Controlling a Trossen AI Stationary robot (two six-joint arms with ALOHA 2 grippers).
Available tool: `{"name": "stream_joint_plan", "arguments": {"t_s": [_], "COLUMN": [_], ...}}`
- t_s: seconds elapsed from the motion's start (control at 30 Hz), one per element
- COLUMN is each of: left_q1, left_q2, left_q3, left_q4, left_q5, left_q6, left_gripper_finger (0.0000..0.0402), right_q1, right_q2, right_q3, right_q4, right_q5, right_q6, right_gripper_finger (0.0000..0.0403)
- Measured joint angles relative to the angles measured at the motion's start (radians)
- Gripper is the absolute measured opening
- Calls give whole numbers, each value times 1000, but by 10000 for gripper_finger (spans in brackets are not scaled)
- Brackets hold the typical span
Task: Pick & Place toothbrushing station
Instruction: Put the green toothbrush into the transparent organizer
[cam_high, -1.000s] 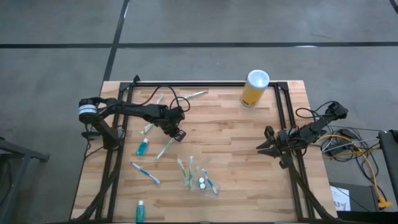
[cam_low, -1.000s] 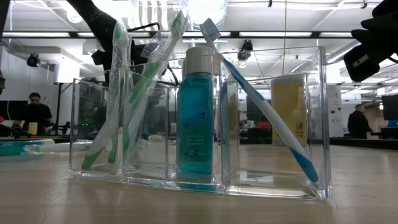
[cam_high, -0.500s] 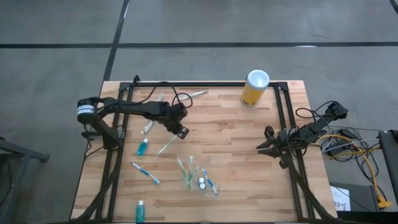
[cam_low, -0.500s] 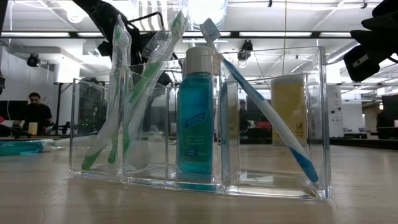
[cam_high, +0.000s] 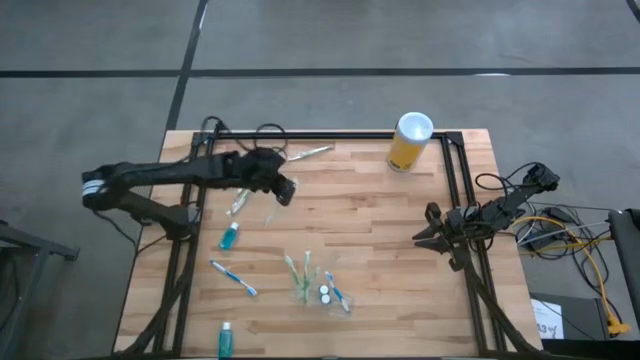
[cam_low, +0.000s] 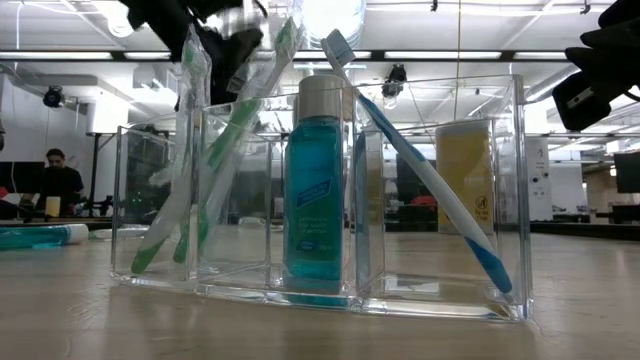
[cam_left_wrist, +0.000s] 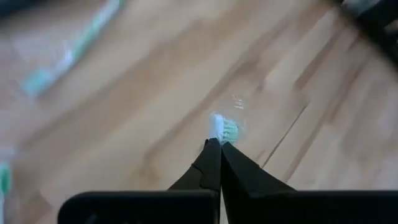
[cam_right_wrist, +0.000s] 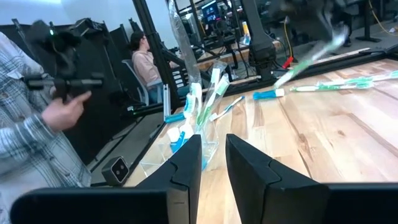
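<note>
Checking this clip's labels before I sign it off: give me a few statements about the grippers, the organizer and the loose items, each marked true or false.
1. The left gripper is shut on a white-green toothbrush. True.
2. The right gripper is carrying a teal tube. False: it holds nothing and waits at the table's right edge.
3. The clear organizer already holds toothbrushes and a teal white-capped tube. True.
4. The yellow cylinder lies on its side in the middle of the table. False: it stands upright near the far edge.
5. A white-blue toothbrush lies loose on the table, to the left of the organizer. True.
</note>
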Motion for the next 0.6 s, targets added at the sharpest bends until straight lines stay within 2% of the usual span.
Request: {"name": "stream_joint_plan", "arguments": {"t_s": [0.27, 0.6], "left_q1": [-111, -304], "left_q2": [-181, -258], "left_q3": [-2, -3], "left_q4": [131, 274], "left_q5": [-125, -255], "left_q6": [132, 328], "left_gripper_finger": [2, 2], "right_q1": [0, 0], "right_q2": [0, 0], "right_q3": [0, 0], "right_q4": [0, 0], "right_q5": [0, 0], "right_q6": [0, 0], "right_gripper_finger": [79, 80]}}
